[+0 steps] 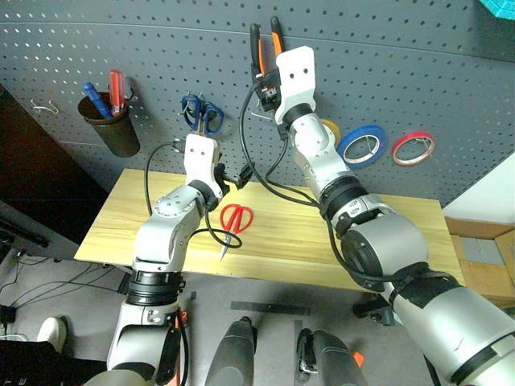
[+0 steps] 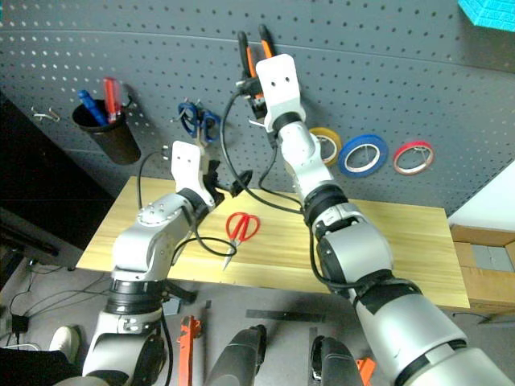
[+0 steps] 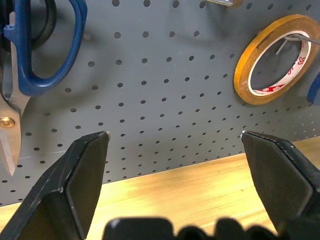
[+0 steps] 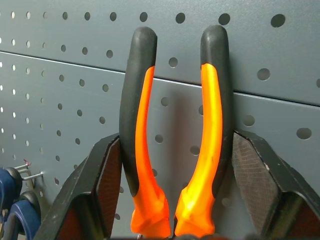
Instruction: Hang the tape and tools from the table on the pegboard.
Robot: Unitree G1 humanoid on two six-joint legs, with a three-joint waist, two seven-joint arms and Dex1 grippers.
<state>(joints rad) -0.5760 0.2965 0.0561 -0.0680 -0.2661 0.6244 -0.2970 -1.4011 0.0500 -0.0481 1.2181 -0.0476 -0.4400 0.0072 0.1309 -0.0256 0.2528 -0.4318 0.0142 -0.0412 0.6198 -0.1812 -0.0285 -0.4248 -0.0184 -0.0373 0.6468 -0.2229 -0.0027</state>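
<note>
Pliers [image 4: 175, 145] sit pinched by their handles in your right gripper [image 1: 269, 60], raised against the pegboard [image 1: 402, 72], not yet hooked. Blue tape [image 1: 362, 145] already hangs right of it. Red scissors [image 1: 234, 220] lie on the table [image 1: 402, 233] beside your spread, empty left gripper [image 3: 175, 150].

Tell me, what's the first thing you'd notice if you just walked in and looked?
The right gripper is raised against the pegboard, shut on the pliers, whose orange-and-black handles point up. Below, the red-handled scissors lie alone on the table. The left gripper hangs open well above the table, facing the board near the blue-handled scissors.
</note>
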